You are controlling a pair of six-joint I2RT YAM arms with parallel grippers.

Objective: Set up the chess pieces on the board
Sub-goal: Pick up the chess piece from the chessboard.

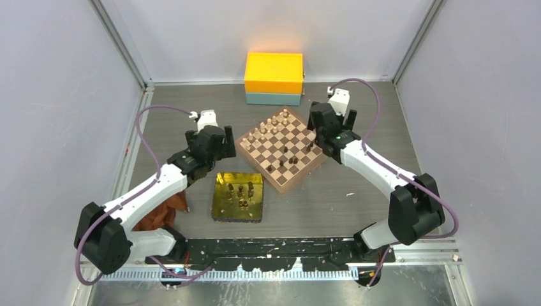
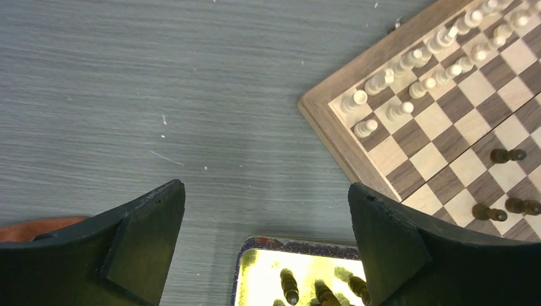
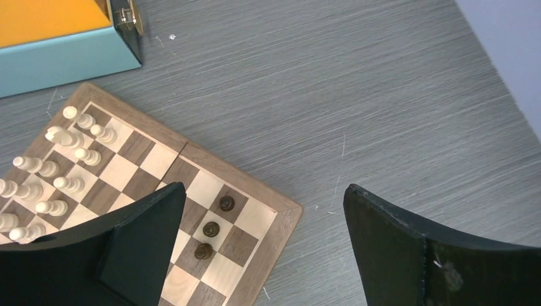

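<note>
Grey table [image 1: 357,191] holds the board [image 1: 281,150] in the middle. Some dark pieces [image 1: 288,157] stand on the board already. More wait in the gold tray [image 1: 220,204], just beside the board's near corner. The left gripper [image 2: 265,191] and the right gripper [image 3: 265,191] are both wide open and hold nothing. The pieces are tiny and close together, so a grab could knock some over.
</note>
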